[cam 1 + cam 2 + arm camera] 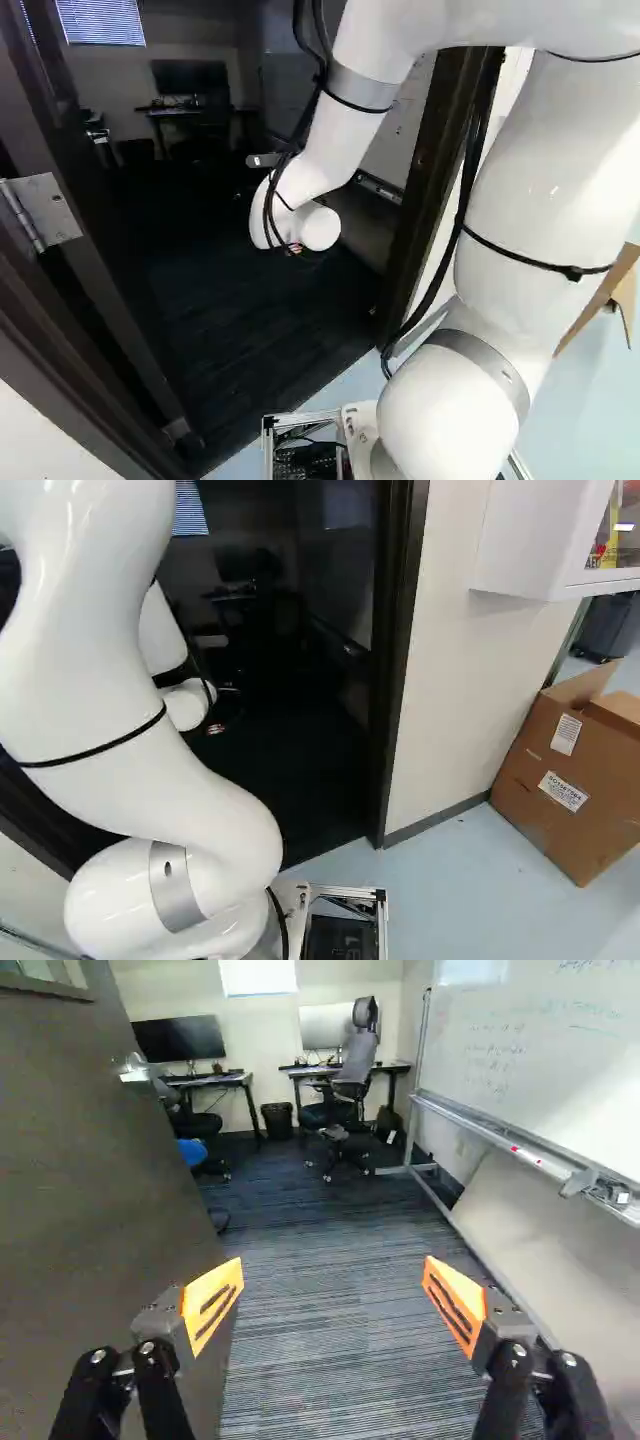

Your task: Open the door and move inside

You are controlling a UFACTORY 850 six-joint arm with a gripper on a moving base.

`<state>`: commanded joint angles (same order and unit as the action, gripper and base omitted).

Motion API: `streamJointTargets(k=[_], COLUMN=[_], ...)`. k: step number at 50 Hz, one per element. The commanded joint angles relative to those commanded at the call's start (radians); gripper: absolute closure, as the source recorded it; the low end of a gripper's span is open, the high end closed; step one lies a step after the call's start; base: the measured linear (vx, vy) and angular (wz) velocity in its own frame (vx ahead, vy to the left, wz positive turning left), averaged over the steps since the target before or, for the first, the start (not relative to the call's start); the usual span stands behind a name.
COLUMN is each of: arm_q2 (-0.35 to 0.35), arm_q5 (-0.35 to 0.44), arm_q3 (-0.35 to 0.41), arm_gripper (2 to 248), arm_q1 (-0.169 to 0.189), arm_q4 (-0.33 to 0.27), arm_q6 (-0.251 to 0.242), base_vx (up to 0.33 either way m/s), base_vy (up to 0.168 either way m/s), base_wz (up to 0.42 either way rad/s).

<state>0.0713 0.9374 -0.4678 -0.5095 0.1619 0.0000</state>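
Note:
In the left base view my gripper (295, 248) is mostly hidden behind the white wrist, inside the doorway. The wrist view shows the gripper (334, 1276) open, its orange pads wide apart with carpet visible between them. The dark door (90, 1210) stands swung open beside one finger; whether they touch I cannot tell. Its metal handle (132, 1072) is farther ahead on the door face. A hinge (50, 208) shows at the left of the left base view, and the dark door frame (397, 660) stands right of the arm in the right base view.
Beyond the doorway a whiteboard (540, 1050) on a wheeled stand lines the side opposite the door. Desks (215, 1080), an office chair (350, 1070) and a bin (277, 1120) stand farther in. Outside are a cardboard box (570, 770) and a wall cabinet (530, 540).

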Motion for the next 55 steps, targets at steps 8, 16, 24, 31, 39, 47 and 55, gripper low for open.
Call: streamJointTargets(k=[8,16,24,31,39,47,55], arm_q2=[-0.026,-0.051,-0.078,-0.102,-0.129,-0.152,-0.170], arm_q5=[0.000,0.000,0.000,0.000,0.000,0.000,0.000], arm_q3=[0.027,0.054,0.081,0.105,0.131,0.154,0.171], arm_gripper=[3,3,3,3,3,3,3], arm_q1=[0.021,0.042,0.064,0.083,0.106,0.131,0.157], arm_q4=[0.000,0.000,0.000,0.000,0.000,0.000,0.000], arm_q6=[0.000,0.000,0.000,0.000,0.000,0.000,0.000], base_vx=[0.000,0.000,0.000,0.000,0.000,0.000,0.000], base_vy=[0.000,0.000,0.000,0.000,0.000,0.000,0.000], base_wz=[0.000,0.000,0.000,0.000,0.000,0.000,0.000])
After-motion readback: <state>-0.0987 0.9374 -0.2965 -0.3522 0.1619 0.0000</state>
